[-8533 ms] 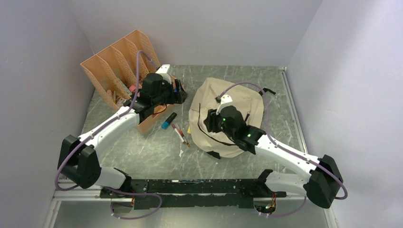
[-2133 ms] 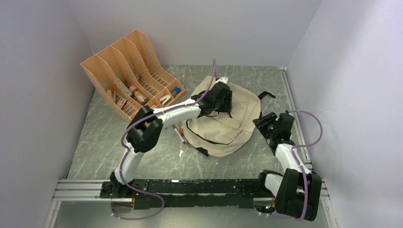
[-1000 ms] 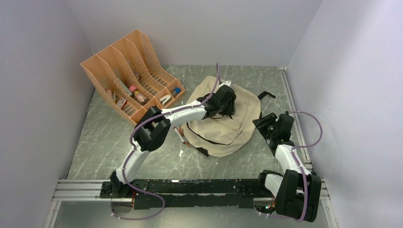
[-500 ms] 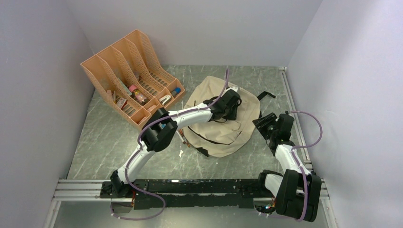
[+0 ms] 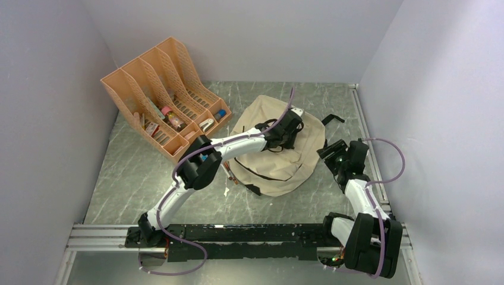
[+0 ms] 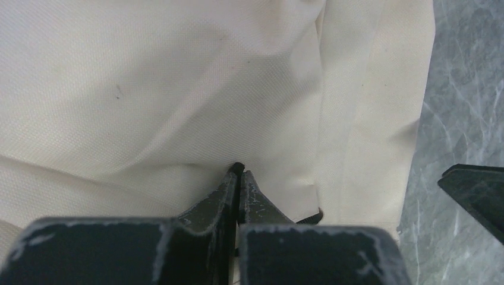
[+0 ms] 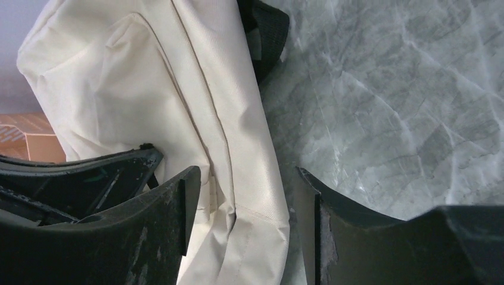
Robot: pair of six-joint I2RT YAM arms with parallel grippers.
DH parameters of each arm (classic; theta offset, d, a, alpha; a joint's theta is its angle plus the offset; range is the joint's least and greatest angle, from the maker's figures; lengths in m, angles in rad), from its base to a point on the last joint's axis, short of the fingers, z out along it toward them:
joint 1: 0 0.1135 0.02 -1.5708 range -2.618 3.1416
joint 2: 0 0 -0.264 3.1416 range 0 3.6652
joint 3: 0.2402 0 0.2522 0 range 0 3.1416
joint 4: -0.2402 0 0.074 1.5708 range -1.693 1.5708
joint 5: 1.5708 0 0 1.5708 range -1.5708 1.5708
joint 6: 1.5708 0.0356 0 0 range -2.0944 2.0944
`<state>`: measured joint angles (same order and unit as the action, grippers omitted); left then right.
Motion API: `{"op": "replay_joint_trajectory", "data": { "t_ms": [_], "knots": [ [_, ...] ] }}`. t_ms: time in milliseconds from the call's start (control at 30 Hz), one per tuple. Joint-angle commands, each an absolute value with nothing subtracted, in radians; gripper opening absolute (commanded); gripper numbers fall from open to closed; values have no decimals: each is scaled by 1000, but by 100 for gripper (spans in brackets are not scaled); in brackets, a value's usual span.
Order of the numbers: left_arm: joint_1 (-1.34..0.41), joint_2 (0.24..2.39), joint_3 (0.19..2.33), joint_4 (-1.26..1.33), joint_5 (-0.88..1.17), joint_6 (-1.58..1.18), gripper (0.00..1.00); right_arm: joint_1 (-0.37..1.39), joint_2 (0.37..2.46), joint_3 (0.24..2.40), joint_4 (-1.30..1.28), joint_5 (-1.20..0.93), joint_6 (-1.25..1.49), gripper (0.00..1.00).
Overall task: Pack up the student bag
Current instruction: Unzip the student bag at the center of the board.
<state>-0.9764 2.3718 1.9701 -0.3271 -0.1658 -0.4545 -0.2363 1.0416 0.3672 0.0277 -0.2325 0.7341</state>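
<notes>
The student bag (image 5: 267,169), cream fabric with black zipper lines, lies flat in the middle of the table. My left gripper (image 5: 290,135) rests on its upper right part. In the left wrist view the left gripper (image 6: 238,172) is shut, and a small black tab of the bag (image 6: 148,89) is pinched at its fingertips. My right gripper (image 5: 328,154) stands open at the bag's right edge. In the right wrist view the right gripper (image 7: 243,199) straddles that edge of the bag (image 7: 148,77), with fabric between the two fingers and grey table beside it.
An orange file organizer (image 5: 157,89) holding several small items stands at the back left. Pens (image 5: 226,169) and a white scrap (image 5: 226,191) lie left of the bag. A black strap (image 5: 333,119) sticks out at its back right. Walls close in on three sides.
My left gripper slid to the right across the bag and shut on the black tab. My right gripper's jaws opened slightly wider while the arm moved right and down.
</notes>
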Motion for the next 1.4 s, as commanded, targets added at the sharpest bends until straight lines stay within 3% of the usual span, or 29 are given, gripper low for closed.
{"op": "replay_joint_trajectory", "data": {
  "t_ms": [0, 233, 433, 633, 1067, 1367],
  "knots": [
    [-968, 2319, 2005, -317, -202, -352, 5, -239, 1021, 444, -69, -175, 712, 63],
    [-952, 2266, 1982, -298, -200, -333, 5, -228, 1020, 564, -196, -66, 717, 66],
    [-938, 2227, 1934, -267, -190, -354, 5, -161, 1046, 564, -102, -256, 809, 64],
    [-937, 2198, 1912, -246, -190, -359, 5, -125, 1063, 530, -43, -312, 933, 62],
    [-936, 2190, 1897, -244, -183, -365, 5, -69, 1260, 472, 165, -463, 1050, 68],
    [-936, 2191, 1897, -246, -182, -364, 5, -42, 1292, 468, 190, -485, 1039, 61]
  ]
}}
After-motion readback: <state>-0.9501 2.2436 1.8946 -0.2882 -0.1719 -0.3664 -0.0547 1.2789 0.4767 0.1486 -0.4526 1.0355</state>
